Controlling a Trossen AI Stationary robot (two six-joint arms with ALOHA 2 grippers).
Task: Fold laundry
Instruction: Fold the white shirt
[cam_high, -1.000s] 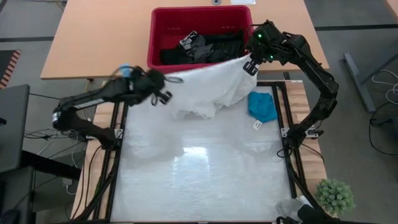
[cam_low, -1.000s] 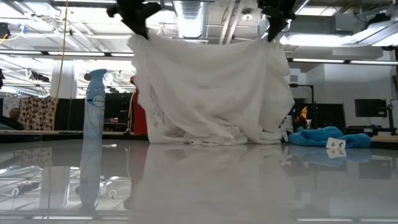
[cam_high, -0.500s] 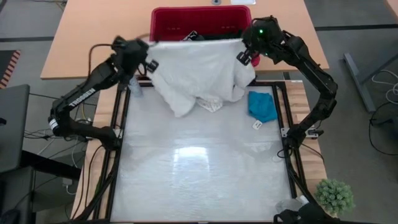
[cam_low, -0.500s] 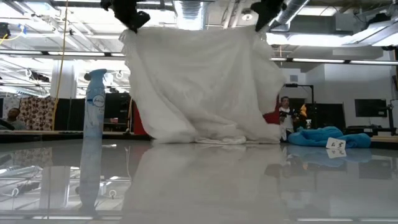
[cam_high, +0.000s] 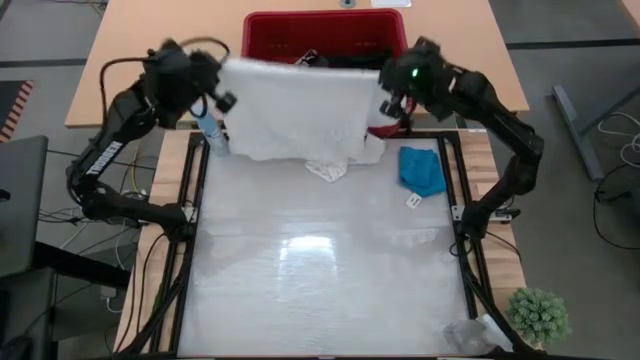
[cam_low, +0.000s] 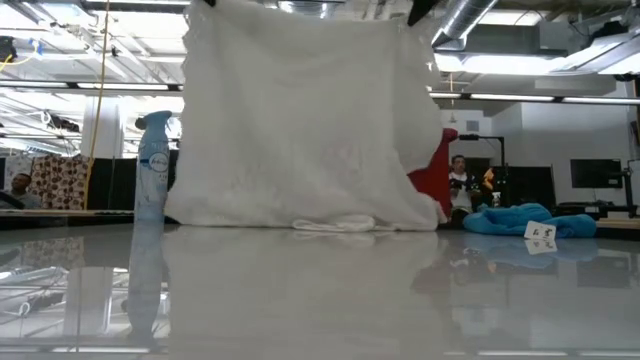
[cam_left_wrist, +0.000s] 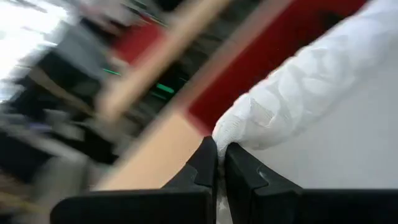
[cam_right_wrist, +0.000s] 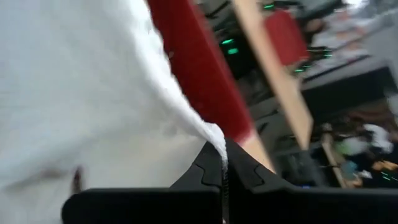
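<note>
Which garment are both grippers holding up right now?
The white lacy garment, stretched between left gripper and right gripper; the teal one lies on the table.

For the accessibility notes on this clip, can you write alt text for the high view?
Two dark robot arms hold a white garment stretched between them, the left gripper and right gripper each shut on an upper corner, in front of a red basket holding dark clothes. A small teal garment lies on the white table under the right arm.

white garment (cam_high: 295, 108) lifted higher, stretched wider
</note>
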